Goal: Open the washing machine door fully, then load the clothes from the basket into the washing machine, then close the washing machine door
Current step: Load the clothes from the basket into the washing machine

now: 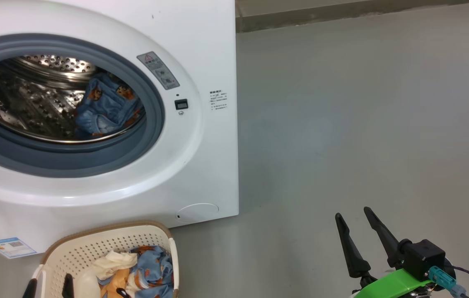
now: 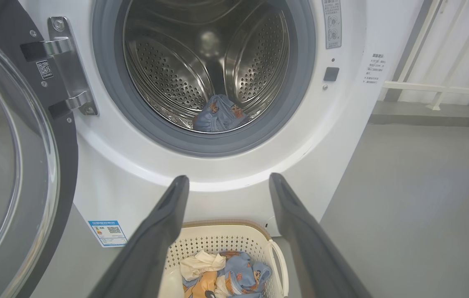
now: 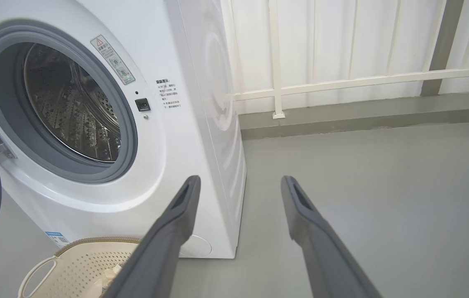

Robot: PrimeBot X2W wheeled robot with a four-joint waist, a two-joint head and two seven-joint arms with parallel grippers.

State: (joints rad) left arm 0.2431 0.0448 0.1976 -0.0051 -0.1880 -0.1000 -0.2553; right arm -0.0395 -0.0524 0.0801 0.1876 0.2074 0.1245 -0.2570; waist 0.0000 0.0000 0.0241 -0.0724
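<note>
The left gripper [image 2: 227,177] hangs over the basket [image 1: 93,248], jaws wide open and empty. The right gripper [image 1: 353,212] is off to the side above the grey floor [image 1: 363,124], jaws open and empty too. The basket is cream plastic with little holes and a brown rim. Soft blue, orange and cream clothes [image 1: 151,265] lie in it. Behind it stands the white washing machine [image 1: 218,165]. Its black-rimmed glass door [image 2: 68,165] is swung wide open on the left. One blue piece [image 1: 106,107], maybe shorts, lies in the shiny drum [image 1: 23,103].
</note>
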